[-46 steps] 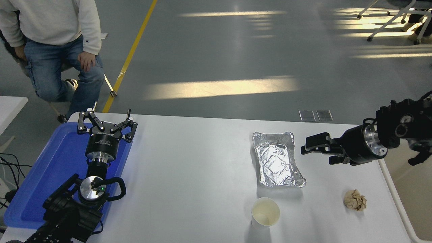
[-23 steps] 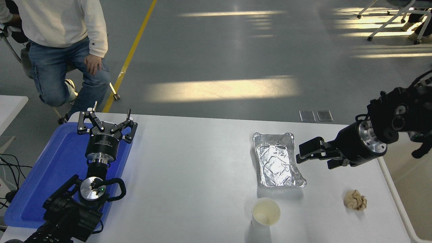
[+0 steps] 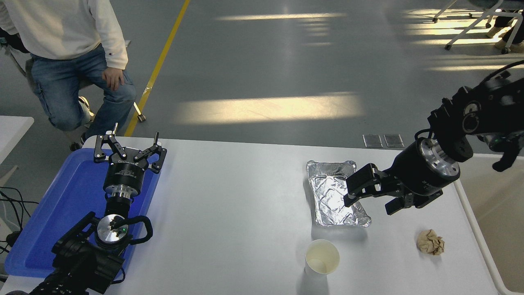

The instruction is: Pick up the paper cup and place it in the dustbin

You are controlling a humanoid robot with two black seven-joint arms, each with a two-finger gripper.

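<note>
Single head view, mounted high on the robot's side, facing forward and down over the white table (image 3: 245,196) at middling range. Left gripper (image 3: 130,144) enters lower left, right gripper (image 3: 355,189) from the right edge; grey floor (image 3: 266,61) and a seated person (image 3: 73,53) lie beyond their fingertips. No second view overlaps.

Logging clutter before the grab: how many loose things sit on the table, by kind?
Paper cup: 1
Foil tray: 1
Blue tray: 1
Crumpled paper ball: 1
Beige bin: 1
Total: 5
</note>
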